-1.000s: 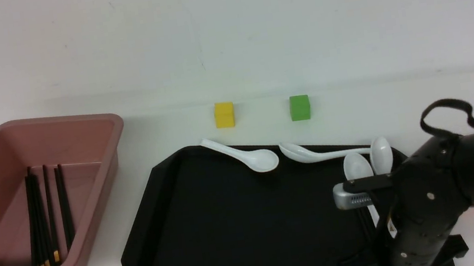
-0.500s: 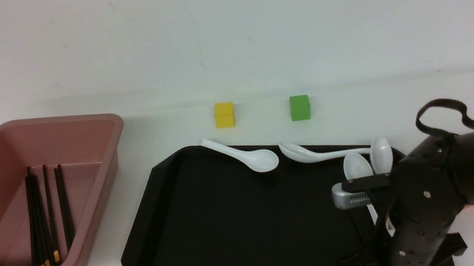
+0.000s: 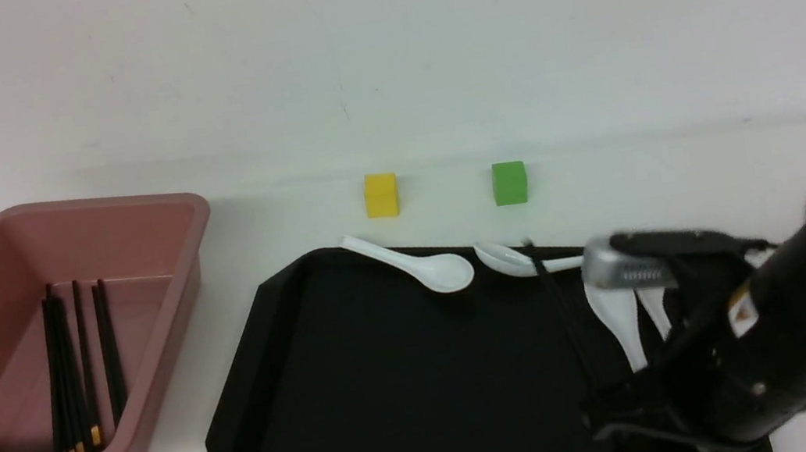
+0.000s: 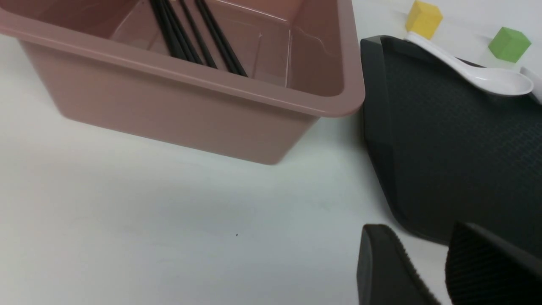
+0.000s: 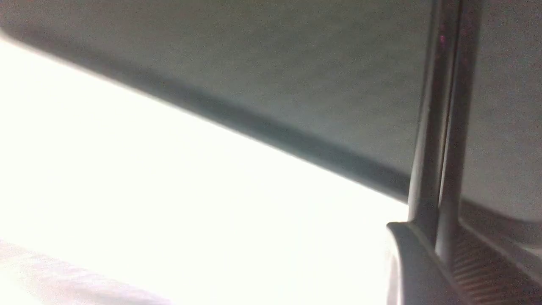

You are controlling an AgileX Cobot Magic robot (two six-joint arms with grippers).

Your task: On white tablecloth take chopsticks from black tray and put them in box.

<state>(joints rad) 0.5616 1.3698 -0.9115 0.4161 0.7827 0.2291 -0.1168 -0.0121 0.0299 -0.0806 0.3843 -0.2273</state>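
Since last frame right arm swung up; right gripper (image 5: pixel 440 241) clamps two chopsticks (image 3: pixel 559 306), lower right of frame, over black tray (image 3: pixel 394 385); left gripper (image 4: pixel 419 237) parted, empty. Sticks likely light, stiff, slick; hold near mid-length.

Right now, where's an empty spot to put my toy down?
Bare: the black tray's left and middle, and the white tablecloth strip between tray and box. Crowded: the tray's far edge and right side, with white spoons and the right gripper holding chopsticks.
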